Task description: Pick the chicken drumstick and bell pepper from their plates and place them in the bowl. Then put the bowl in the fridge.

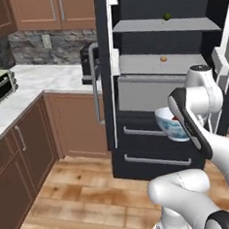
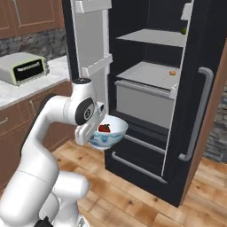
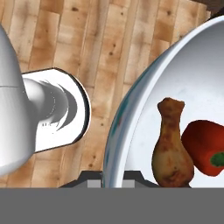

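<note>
Your gripper (image 3: 113, 178) is clamped on the bowl's (image 3: 131, 100) rim, fingertips mostly cut off at the frame bottom. Inside the bowl sit the chicken drumstick (image 3: 171, 146) and, beside it, the bell pepper (image 3: 204, 146), partly cropped. The bowl hangs just in front of the open fridge (image 2: 146, 102), half hidden behind the arm.

bowl (image 3: 131, 109) | holds drumstick (image 3: 171, 148) + pepper (image 3: 203, 146) (touching) | fridge shelf (image 2: 148, 73): orange bit (image 2: 172, 72)

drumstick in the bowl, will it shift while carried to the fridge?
Probably. The chicken drumstick lies loose on the bowl's smooth curved inside, so a tilt could slide it. The bell pepper beside it may block it on that side.
</note>
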### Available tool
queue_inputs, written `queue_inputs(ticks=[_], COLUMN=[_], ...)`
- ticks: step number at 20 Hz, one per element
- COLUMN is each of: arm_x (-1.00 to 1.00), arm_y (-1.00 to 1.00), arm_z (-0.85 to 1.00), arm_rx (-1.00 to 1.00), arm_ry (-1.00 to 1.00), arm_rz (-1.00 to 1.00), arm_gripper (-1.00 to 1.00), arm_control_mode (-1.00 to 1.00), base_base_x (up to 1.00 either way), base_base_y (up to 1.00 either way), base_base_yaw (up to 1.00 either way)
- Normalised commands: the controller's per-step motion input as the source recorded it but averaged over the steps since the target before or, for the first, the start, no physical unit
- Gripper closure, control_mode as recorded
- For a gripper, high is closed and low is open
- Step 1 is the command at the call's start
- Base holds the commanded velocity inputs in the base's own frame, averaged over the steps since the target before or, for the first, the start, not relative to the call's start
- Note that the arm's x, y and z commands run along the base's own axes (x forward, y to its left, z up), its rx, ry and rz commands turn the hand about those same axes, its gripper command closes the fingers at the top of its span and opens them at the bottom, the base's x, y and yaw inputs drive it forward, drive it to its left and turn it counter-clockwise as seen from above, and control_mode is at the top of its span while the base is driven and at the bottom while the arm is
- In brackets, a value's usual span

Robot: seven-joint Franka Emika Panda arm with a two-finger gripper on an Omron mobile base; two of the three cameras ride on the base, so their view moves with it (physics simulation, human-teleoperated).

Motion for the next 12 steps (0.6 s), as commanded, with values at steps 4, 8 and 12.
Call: queue_inputs(ticks=[4, 8, 12], arm_x=[0.00, 0.00, 0.00], arm_y=[0.00, 0.00, 0.00], arm_z=[0.00, 0.00, 0.00], arm_rx=[0.00, 0.00, 0.00], arm_ry=[0.00, 0.00, 0.00], arm_rz=[0.00, 0.00, 0.00], arm_gripper=[1.00, 1.00, 1.00], arm_control_mode=[1.00, 1.00, 1.00], base_base_x=[0.56, 0.58, 0.61], base_base_y=[0.27, 0.16, 0.18], base_base_yaw=[-0.38, -0.34, -0.17])
